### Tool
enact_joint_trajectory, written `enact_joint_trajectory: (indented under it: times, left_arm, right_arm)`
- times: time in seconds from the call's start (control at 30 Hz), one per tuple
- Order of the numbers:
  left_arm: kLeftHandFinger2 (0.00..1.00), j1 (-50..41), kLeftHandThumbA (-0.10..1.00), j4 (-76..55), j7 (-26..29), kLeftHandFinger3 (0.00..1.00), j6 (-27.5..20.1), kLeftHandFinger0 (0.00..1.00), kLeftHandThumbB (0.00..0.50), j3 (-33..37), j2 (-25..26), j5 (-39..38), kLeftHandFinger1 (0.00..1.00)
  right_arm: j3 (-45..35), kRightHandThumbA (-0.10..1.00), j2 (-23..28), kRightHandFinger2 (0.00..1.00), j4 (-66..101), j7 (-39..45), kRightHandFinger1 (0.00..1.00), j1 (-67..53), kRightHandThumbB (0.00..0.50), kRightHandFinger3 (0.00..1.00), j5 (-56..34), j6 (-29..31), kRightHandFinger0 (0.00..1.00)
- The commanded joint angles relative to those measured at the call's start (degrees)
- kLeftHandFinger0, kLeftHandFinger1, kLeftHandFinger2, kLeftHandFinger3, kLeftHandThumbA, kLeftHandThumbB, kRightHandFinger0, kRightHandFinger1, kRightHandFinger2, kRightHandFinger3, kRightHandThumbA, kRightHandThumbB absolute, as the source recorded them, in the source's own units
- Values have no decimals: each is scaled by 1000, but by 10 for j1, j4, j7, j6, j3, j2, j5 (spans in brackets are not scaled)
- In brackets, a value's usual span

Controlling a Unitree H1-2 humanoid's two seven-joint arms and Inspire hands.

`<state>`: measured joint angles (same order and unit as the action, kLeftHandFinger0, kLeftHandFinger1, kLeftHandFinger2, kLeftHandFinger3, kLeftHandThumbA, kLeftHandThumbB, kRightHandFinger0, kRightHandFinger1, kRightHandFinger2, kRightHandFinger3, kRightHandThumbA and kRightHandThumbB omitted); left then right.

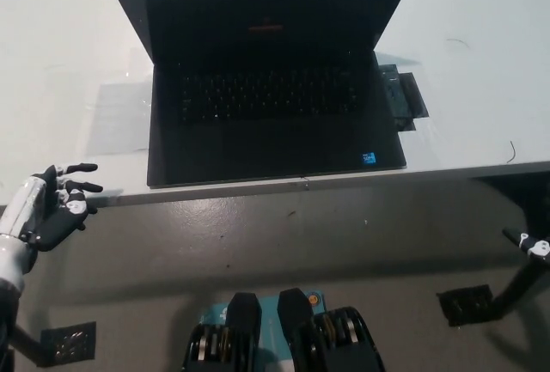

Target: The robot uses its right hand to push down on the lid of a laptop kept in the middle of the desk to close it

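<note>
Resting open — laptop (266, 88) on white desk (481, 71).

desk (481, 88) right of laptop (266, 88): bare | dark adapter (402, 97) (touching laptop's right edge)

Your left hand (53, 210) hangs low just off the table's (481, 88) front-left edge, fingers (79, 168) spread, holding nothing. Your right hand (534, 246) barely shows at the right; pose unreadable.
</note>
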<state>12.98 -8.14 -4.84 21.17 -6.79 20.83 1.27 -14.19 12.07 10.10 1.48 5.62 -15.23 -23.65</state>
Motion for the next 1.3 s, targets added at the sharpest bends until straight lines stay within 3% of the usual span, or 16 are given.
enact_joint_trajectory:
  times: [0.0,0.03,0.07,0.2,0.27,0.37,0.43,0.47,0.57,0.67,0.83,0.87,0.93,1.03,1.17,1.27]
  left_arm:
    - [557,7,-17,-15,-3,681,4,357,5,-3,10,3,435]
    - [554,9,-18,-17,-2,679,6,354,11,-4,11,4,430]
    - [552,10,-19,-15,-3,678,4,351,10,-5,10,3,428]
    - [559,10,-15,-17,-2,688,15,358,11,-5,8,4,434]
    - [562,9,3,-19,-3,685,18,364,11,-4,11,8,442]
    - [554,11,-4,-20,-5,682,20,368,5,-3,13,9,439]
    - [554,12,-16,-22,-6,684,25,365,0,-3,15,9,435]
    - [559,12,-18,-20,-7,685,22,371,1,-2,16,9,438]
    - [554,12,-26,-16,-8,688,14,355,3,-4,18,7,430]
    - [566,10,-9,-20,-10,702,20,372,1,-2,21,10,445]
    - [574,9,-3,-19,-10,698,25,392,0,0,22,11,460]
    - [565,8,10,-21,-9,689,28,369,6,1,22,14,453]
    - [565,8,17,-24,-9,692,33,374,10,0,19,11,459]
    - [575,6,7,-26,-12,699,29,385,1,1,20,10,466]
    - [552,6,0,-24,-13,680,27,352,11,1,21,9,438]
    - [530,9,-6,-23,-14,664,25,318,11,5,23,13,411]
  right_arm:
    - [-13,1000,7,925,25,-10,941,14,77,1000,-5,-13,988]
    - [-15,1000,13,881,32,-18,895,35,154,1000,1,-22,935]
    - [-17,1000,19,869,35,-20,883,48,181,999,4,-24,924]
    - [-6,1000,47,885,43,-19,899,105,202,1000,10,-33,945]
    - [15,1000,72,886,48,-11,892,155,147,1000,21,-33,942]
    - [31,1000,86,896,49,-22,896,183,123,1000,10,-33,937]
    - [51,1000,99,931,46,-26,921,232,132,1000,6,-33,957]
    - [56,1000,101,923,40,-24,908,247,195,1000,7,-33,936]
    - [78,1000,109,910,16,-18,892,301,231,1000,13,-33,907]
    - [99,1000,110,915,-11,-4,893,355,138,1000,11,-33,911]
    - [142,1000,108,900,-43,5,900,416,188,1000,40,-33,919]
    - [156,1000,99,884,-57,11,897,441,197,1000,44,-33,915]
    - [172,1000,80,865,-75,15,867,476,159,984,59,-32,876]
    - [182,1000,62,876,-90,14,882,499,148,956,64,-31,896]
    - [184,1000,27,846,-128,7,856,535,215,936,71,-20,884]
    - [194,1000,14,864,-164,18,874,560,196,962,81,8,899]
